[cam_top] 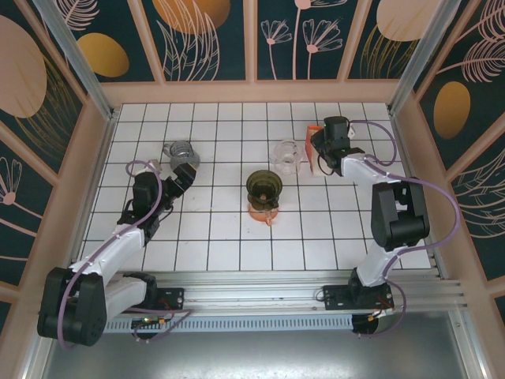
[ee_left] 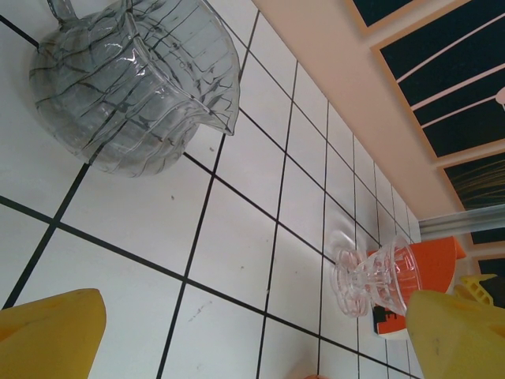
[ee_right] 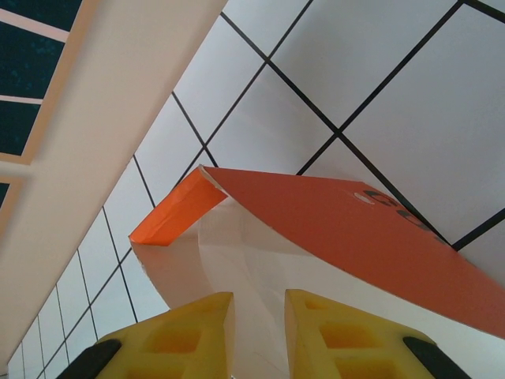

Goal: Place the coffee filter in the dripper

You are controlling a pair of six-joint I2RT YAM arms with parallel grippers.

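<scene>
White filter (ee_right: pixel 225 253), between right pincer's open fingers

Orange box (ee_right: pixel 339 217), white filter (ee_right: pixel 237 260), black-gridded white table (cam_top: pixel 205 229).

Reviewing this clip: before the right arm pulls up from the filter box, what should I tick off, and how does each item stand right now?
1. Right gripper astride the white paper filter: ok, one yellow finger on each side of the sheet.
2. Filter actually pinched: cannot tell, a narrow gap shows between the fingers.
3. Flap of the orange cardboard box folded open: ok.
4. Dark olive dripper on its orange base upright, mouth up, mid-table: ok.
5. Left gripper open, near the grey glass pitcher and away from that dripper: ok.
</scene>
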